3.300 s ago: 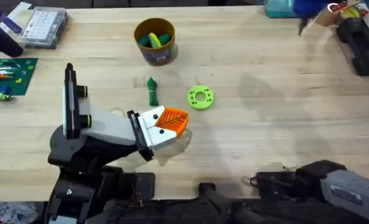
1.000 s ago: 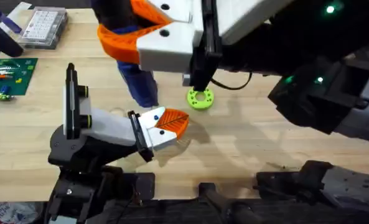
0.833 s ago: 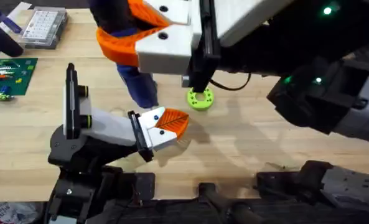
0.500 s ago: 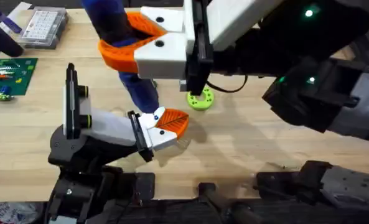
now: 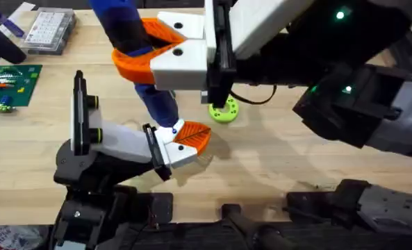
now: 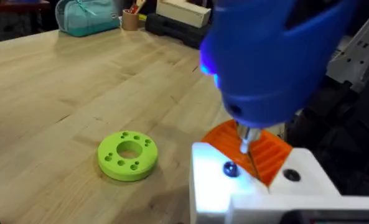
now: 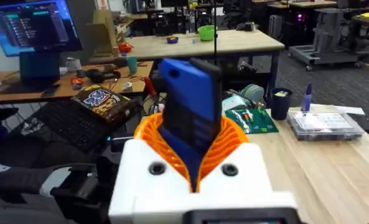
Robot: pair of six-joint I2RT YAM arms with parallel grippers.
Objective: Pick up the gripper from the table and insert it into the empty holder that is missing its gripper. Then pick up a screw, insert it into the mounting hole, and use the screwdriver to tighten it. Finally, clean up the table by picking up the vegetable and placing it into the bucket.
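Observation:
My right gripper (image 5: 140, 47) hangs over the table's middle, shut on the blue screwdriver (image 5: 158, 101). The right wrist view has the screwdriver (image 7: 190, 106) clamped between the orange ribbed fingers (image 7: 148, 134). Its metal tip (image 6: 247, 138) points down at the gripper, an orange finger (image 5: 193, 133) on a white block (image 6: 234, 186) with two dark dots. That piece sits at the end of the holder (image 5: 122, 142), the white wrist body of my left arm. The right arm hides the vegetable and the bucket.
A lime-green ring (image 5: 225, 111) (image 6: 128, 154) lies just right of the holder's tip. A green circuit board (image 5: 10, 83) and a clear parts box (image 5: 49, 29) sit at the far left. A teal container (image 6: 88, 14) stands at the table's far edge.
The right arm has swung in over the table with the screwdriver. In the last second it shifted slightly and the tip still hovers over the orange finger.

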